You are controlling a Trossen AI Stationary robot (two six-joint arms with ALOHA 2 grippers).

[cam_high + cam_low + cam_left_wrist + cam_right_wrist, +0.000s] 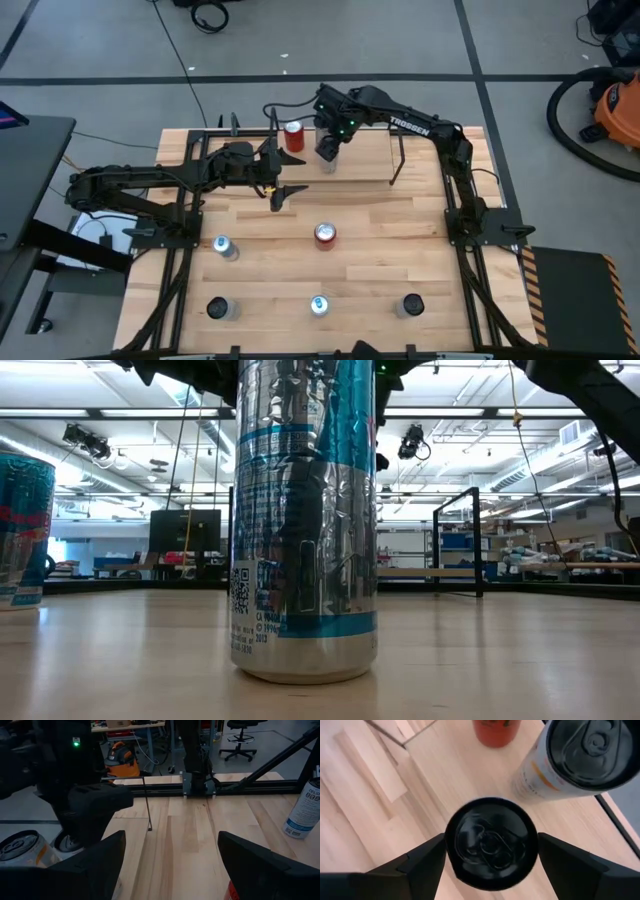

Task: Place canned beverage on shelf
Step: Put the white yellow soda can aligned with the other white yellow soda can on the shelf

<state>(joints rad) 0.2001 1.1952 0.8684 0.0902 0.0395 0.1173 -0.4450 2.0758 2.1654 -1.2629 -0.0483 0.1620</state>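
Nearest can (305, 520): tall, silver and blue, upright close to the low camera and filling the middle of that view; a second blue can (20, 530) stands at its left edge.
Table (400, 260): light wood planks, with black rails along its left and right sides.
Shelf (365, 160): low rack of thin black rods around a pale board, on the far part of the table, about midway across.
Right arm: reaches from the right rail toward the far left, over the shelf.
Left arm: lies along the left side, its wrist just near of the shelf.
Right gripper (328, 150): points down over the shelf board, one finger on each side of the black-topped can; I cannot tell whether the fingers press it.
Left gripper (290, 192): fingers apart, nothing between them, above bare table just near of the shelf.
Black-topped can (491, 842): upright on the shelf board, between the right gripper's fingers.
White and orange can (580, 755): upright on the shelf, just beside the black-topped can.
Red can (293, 135): upright on the shelf's far side, left of the right gripper.
Middle cans: a silver one (224, 247) at left and a red one (325, 235) at centre, well apart.
Near-edge cans: dark-topped (219, 308) at left, blue and silver (319, 305) at centre, dark-topped (411, 305) at right.
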